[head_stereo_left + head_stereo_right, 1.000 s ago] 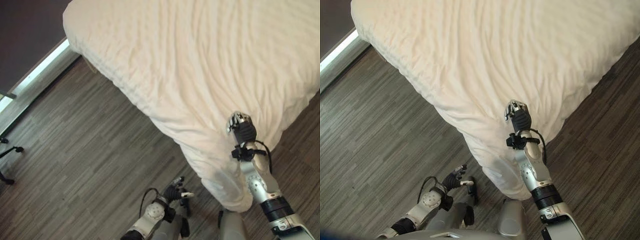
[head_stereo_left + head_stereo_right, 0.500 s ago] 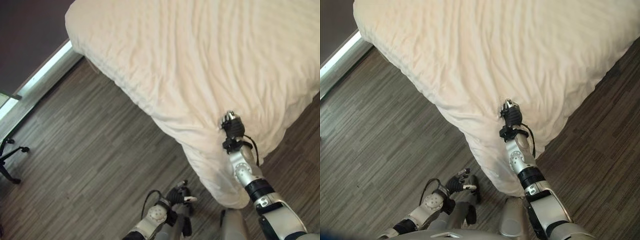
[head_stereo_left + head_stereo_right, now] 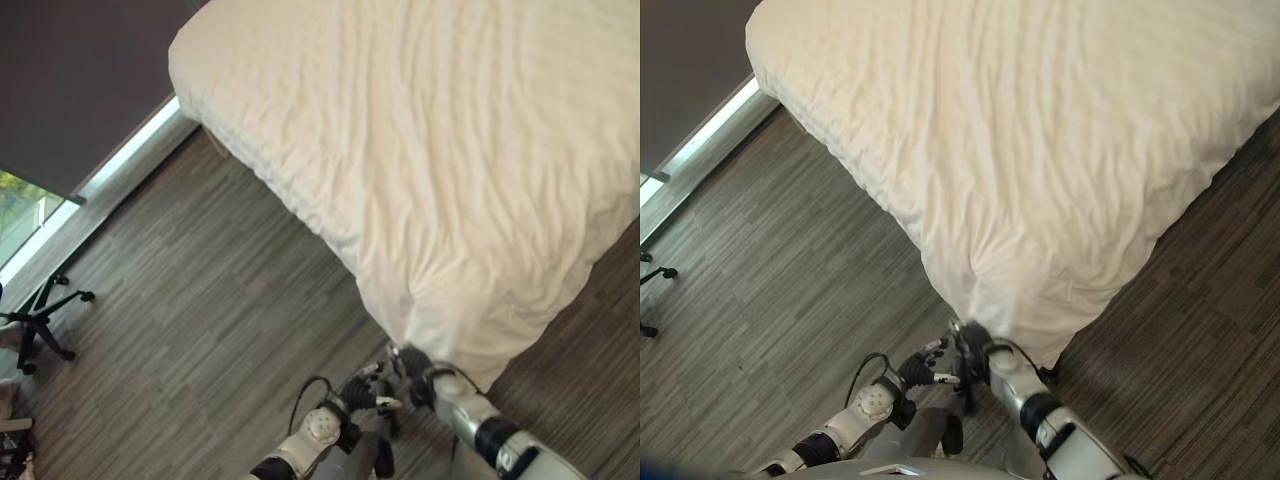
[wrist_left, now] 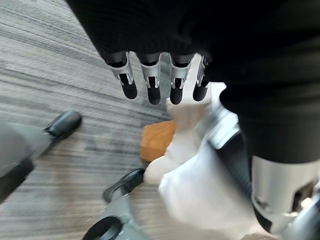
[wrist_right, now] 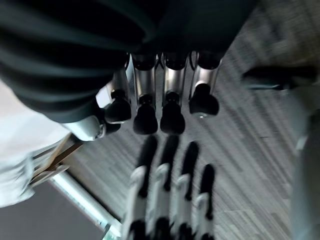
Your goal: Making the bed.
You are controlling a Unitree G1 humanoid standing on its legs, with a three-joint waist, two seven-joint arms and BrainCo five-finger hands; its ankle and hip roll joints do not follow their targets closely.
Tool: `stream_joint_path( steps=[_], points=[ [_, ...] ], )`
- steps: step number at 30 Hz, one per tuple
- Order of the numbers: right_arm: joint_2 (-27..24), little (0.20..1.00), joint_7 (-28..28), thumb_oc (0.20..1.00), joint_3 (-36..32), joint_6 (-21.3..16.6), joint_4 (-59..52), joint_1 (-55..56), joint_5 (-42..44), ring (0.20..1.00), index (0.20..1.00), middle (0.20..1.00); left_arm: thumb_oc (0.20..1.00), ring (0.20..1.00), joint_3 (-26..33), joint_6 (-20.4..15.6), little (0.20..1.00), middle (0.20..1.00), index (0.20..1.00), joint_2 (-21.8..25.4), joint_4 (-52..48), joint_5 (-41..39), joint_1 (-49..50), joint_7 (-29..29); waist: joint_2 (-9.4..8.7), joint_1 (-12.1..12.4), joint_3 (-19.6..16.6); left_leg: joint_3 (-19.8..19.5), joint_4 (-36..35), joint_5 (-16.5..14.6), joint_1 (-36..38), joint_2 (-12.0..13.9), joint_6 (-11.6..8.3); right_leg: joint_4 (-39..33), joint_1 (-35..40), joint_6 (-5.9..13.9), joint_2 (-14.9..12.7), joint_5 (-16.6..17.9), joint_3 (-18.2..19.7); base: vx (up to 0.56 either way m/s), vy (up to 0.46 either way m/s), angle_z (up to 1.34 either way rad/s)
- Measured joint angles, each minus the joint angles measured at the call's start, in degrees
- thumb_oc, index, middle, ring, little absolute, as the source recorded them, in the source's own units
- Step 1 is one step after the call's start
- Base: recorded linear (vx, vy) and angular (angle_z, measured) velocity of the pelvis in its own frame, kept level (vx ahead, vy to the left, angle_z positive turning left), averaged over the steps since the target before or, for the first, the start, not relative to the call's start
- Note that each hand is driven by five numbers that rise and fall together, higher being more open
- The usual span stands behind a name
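Across the bed [image 3: 250,150] the cream duvet [image 3: 470,150] lies spread to its corner, faintly rippled, so mostly smoothing looks left, while the left robot hand [image 3: 362,388] hangs open-fingered below that corner, holding nothing, and the right robot hand is closed at the corner.

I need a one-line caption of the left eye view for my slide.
Both hands, left and right, meet low at the corner of the bed's white duvet.

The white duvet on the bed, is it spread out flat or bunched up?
Spread out. The white duvet covers the whole bed top with only shallow wrinkles, and its corner hangs down toward the wooden floor.
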Motion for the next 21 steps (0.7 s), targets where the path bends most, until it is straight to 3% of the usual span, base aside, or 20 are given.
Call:
stream_joint_path(
  steps=[4,7,14,17,21],
  points=[
    [-3.41,0.2,-0.49,0.2,-6.41,-0.89,1.91,-0.74,-0.19,0.2,0.2,0.2,1.0,1.0,1.45,0.01,1.0,1.0,1.0,-0.28,1.32,-0.14,-0.03,-0.29,-0.67,-0.54,0.44,-0.07,-0.01,0.12,-0.11,-0.15,0.16,0.0,-0.04,0.25,-0.15,0.17,-0.05,0.0,-0.002,0.01],
    [-4.97,0.2,-0.93,0.2,-13.19,-1.48,10.23,-3.22,-2.22,0.2,0.2,0.2,1.0,1.0,3.28,0.02,1.0,1.0,1.0,-0.24,2.95,-0.18,0.04,-0.47,-0.76,-0.42,0.5,-0.42,0.0,0.16,-0.16,-0.15,0.22,0.0,0.18,0.3,-0.18,0.12,-0.59,0.01,-0.002,0.09],
    [-15.22,0.2,-2.93,0.2,-28.98,-1.21,21.94,1.97,-6.37,0.2,0.2,0.2,1.0,1.0,5.92,0.02,1.0,1.0,1.0,2.28,1.84,-0.92,0.11,-2.86,-1.22,-1.08,0.83,-1.74,-0.01,0.37,0.69,-0.67,0.55,-0.01,1.88,0.93,-0.71,-0.43,-1.92,0.01,-0.01,0.11],
    [-19.38,0.2,-2.92,0.2,-37.28,-1.4,22.49,9.28,-6.35,0.2,0.2,0.2,1.0,1.0,7.82,0.2,1.0,1.0,1.0,2.73,1.44,-1.02,-0.1,-4.03,-2.93,-2.42,1.68,-1.59,0.0,0.1,1.16,-0.7,0.21,-0.01,2.19,1.09,-0.66,-0.56,-1.85,0.04,-0.03,-0.01],
    [-18.92,0.2,-2.68,0.2,-38.55,-0.08,26.42,16.05,-7.02,0.2,0.2,0.2,1.0,1.0,7.81,0.52,1.0,1.0,1.0,3.43,1.38,-0.2,-0.12,-5.27,-4.92,-4.15,2.06,-1.25,-0.02,-0.24,2.5,-0.18,0.0,-0.02,3.09,0.94,-0.29,-0.73,-1.06,0.02,-0.012,-0.11]
  ],
)
